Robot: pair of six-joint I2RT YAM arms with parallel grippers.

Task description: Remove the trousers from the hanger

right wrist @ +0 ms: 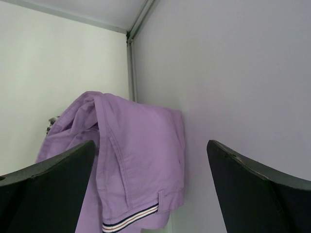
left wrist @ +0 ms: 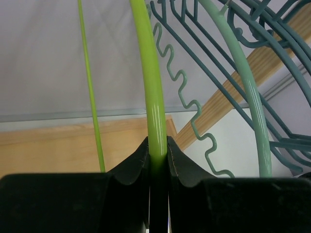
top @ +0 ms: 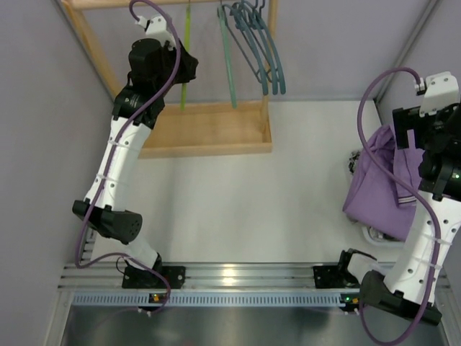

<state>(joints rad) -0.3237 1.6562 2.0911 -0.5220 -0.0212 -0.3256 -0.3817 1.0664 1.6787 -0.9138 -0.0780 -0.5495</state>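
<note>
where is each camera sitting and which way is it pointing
top external: above and behind the arms, looking down at the table; both arms show.
left wrist: on the left arm, facing along the lime hanger; left gripper shut on it.
right wrist: on the right arm, facing the lilac trousers by the wall; right gripper open.
shared: top and left wrist show the lime hanger and teal hangers; top and right wrist, the trousers.

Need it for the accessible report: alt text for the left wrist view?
Left gripper shut on a lime-green hanger, its rod running straight up the frame. Teal hangers crowd the right side, a wooden rack behind them.
</note>
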